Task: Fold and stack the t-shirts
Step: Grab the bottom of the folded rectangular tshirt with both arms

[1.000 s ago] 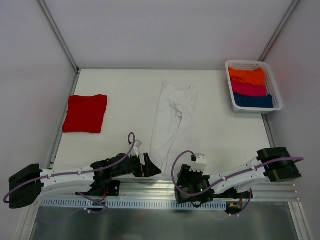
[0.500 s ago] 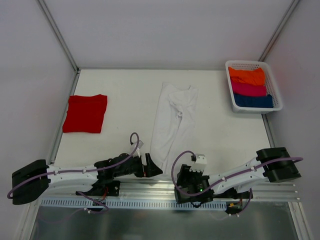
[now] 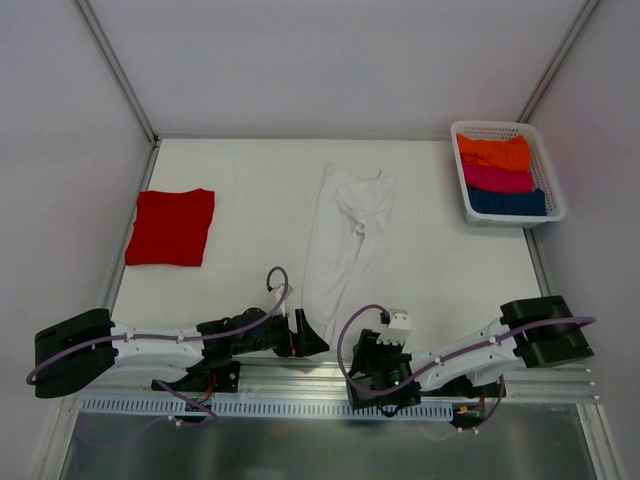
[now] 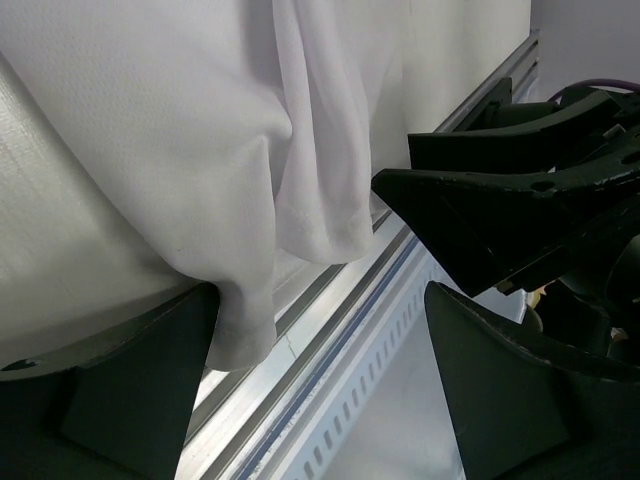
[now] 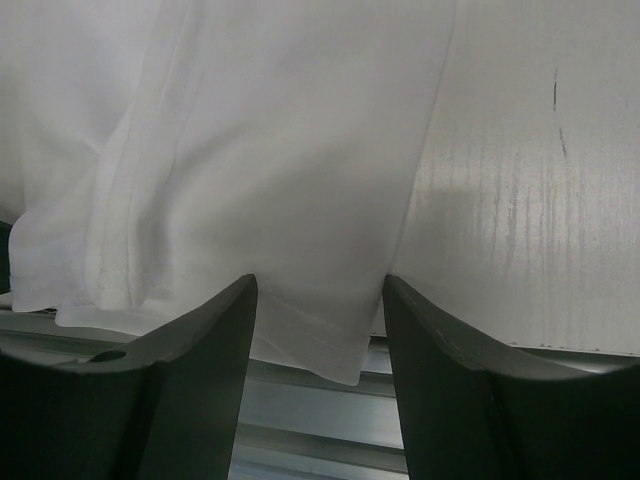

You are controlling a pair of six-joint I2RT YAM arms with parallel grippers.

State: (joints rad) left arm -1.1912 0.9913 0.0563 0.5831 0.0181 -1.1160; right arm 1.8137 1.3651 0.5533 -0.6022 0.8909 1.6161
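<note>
1. Left arm has slid right. The left gripper (image 4: 315,298) is now at the near hem of the white t-shirt (image 3: 350,235), fingers wide, one touching cloth, nothing clamped.
2. Right gripper (image 5: 320,290) straddles the hem's other corner, fingers half apart, unpinched.
3. Likely staging a two-corner lift.
4. Red t-shirt (image 3: 170,227) lies folded on the worktop (image 3: 250,180) at left, probably the stack spot.
5. Basket (image 3: 505,222) is well apart; the grippers crowd each other.

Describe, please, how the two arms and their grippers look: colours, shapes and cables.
The left arm and the right arm have white links between bulky black joint housings, and a purple cable loops along each. The left gripper and right gripper end in dark, matte, wedge-shaped fingers. A small white block sits near the right wrist.
</note>
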